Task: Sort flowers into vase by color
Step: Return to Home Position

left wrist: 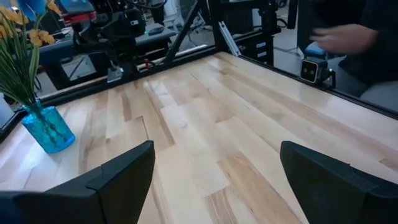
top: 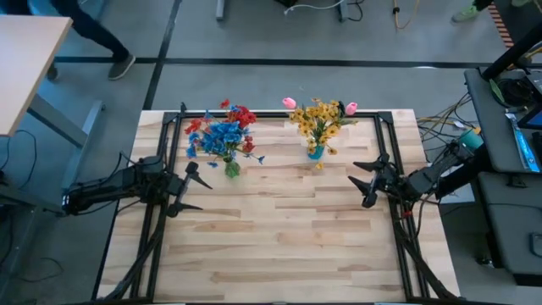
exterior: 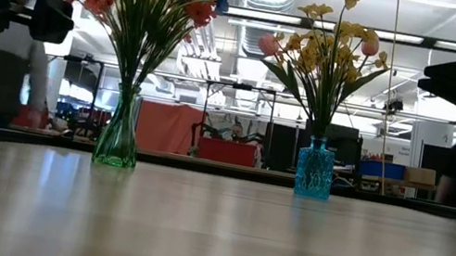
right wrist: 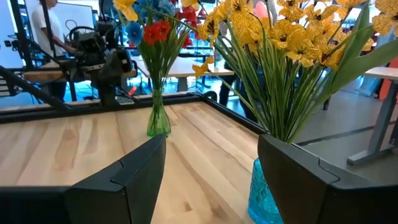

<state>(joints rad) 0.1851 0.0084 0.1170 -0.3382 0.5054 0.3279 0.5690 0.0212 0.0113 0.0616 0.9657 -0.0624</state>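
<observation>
Our left gripper (top: 193,188) hangs spread and empty at left-centre of the high view, and our right gripper (top: 362,180) hangs the same way at right-centre. Beyond them, at upper centre, the red and blue flowers (top: 222,134) stand in the green vase (top: 232,169) and the yellow and pink flowers (top: 318,119) in the blue vase (top: 315,153). We see no loose stems on the table (top: 279,246), so we judge the sorting done, with only parking the arms left.

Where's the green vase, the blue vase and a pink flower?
green vase (exterior: 116,146), low view, on its wide glass belly.
blue vase (exterior: 314,172), low view, on its textured glass body.
pink bud (exterior: 268,45), low view, on the bloom itself.
</observation>
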